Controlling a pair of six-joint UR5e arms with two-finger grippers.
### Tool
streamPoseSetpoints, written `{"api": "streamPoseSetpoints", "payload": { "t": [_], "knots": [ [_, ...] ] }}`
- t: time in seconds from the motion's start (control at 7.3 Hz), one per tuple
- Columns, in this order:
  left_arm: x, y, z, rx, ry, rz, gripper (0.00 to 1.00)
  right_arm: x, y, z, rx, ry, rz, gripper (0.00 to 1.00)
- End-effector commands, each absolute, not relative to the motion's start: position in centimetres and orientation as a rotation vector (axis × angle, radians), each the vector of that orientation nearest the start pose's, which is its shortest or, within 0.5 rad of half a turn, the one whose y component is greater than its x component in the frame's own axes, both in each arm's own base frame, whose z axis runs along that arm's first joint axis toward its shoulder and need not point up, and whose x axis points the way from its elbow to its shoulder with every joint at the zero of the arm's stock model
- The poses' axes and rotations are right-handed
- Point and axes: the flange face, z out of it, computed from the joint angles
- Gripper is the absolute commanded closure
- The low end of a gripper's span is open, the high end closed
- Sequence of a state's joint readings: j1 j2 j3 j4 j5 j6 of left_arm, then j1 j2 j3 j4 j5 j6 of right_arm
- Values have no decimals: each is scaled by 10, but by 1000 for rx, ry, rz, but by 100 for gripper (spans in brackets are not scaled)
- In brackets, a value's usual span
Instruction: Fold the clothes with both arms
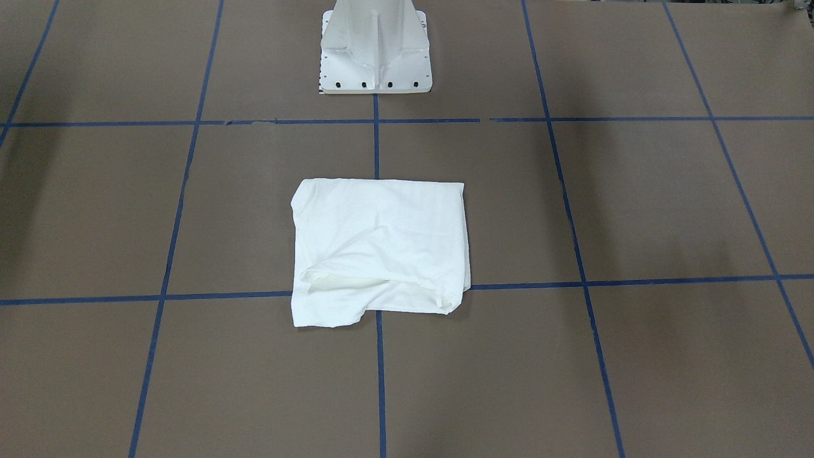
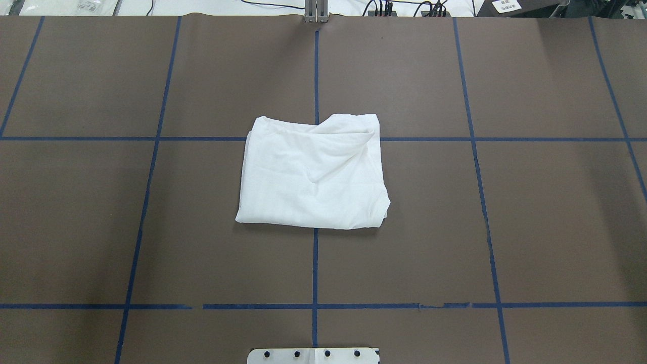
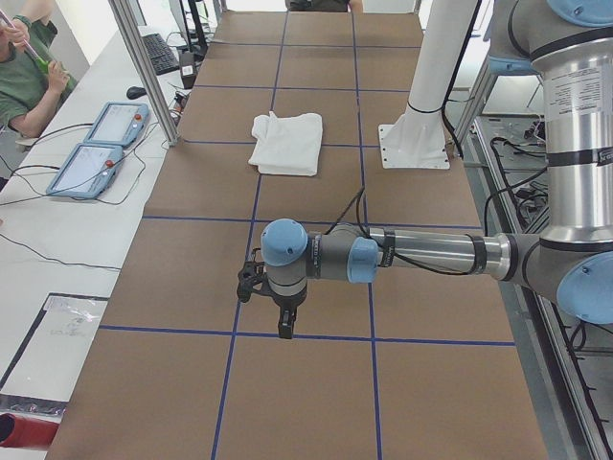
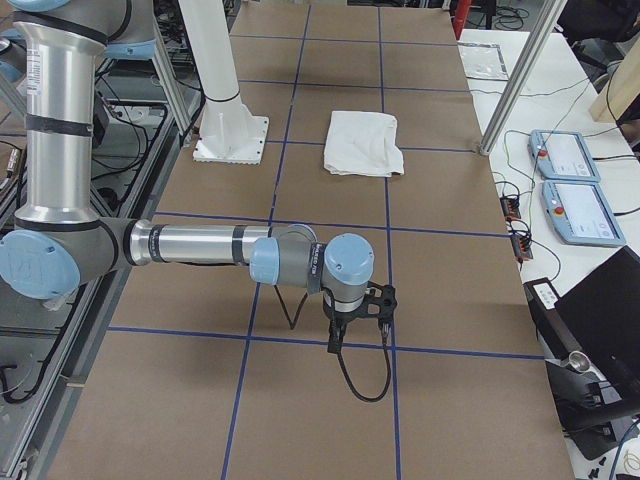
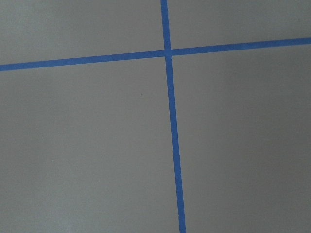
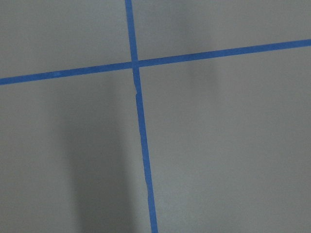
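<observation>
1. The white T-shirt (image 2: 313,174) is lying flat in the middle of the desk (image 2: 530,227), straddling a crossing of the blue tape lines (image 2: 149,202) and sitting just in front of the white pedestal (image 1: 375,48). It is showing as a compact, roughly square bundle with no sleeve, collar or print exposed. I judge that the folding is finished or very nearly so.
2. The edge farthest from the robot is looking uneven, with one layer puckering and a corner lifting. A final smoothing may be worth doing.
3. The left arm (image 3: 421,254) is reaching out high over bare desk, well apart from the shirt, with its left gripper (image 3: 284,324) pointing down. The right arm (image 4: 200,245) is doing the same at the opposite end, with its right gripper (image 4: 334,338) also aiming down. This is probably a parked pose that is keeping both clear of the cloth.
4. Neither gripper is holding anything. Whether their fingers are apart or together I cannot tell, since only the side views are showing them.
5. Both wrist views are showing nothing but desk and tape.
6. No box, basket or tray is showing on the desk, so nothing is containing the shirt.
</observation>
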State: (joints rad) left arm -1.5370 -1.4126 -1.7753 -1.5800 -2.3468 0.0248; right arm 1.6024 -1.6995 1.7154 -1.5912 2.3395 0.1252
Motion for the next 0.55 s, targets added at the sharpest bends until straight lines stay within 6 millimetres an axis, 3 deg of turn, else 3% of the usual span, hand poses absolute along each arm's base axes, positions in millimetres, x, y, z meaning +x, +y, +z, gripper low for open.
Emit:
{"api": "streamPoseSetpoints", "payload": {
  "t": [0.0, 0.41],
  "knots": [
    [-48, -434, 627, 54, 773, 80, 0, 77, -431, 651, -12, -760, 222, 0],
    [-49, -434, 628, 53, 772, 80, 0, 75, -432, 647, -10, -791, 218, 0]
  ]
}}
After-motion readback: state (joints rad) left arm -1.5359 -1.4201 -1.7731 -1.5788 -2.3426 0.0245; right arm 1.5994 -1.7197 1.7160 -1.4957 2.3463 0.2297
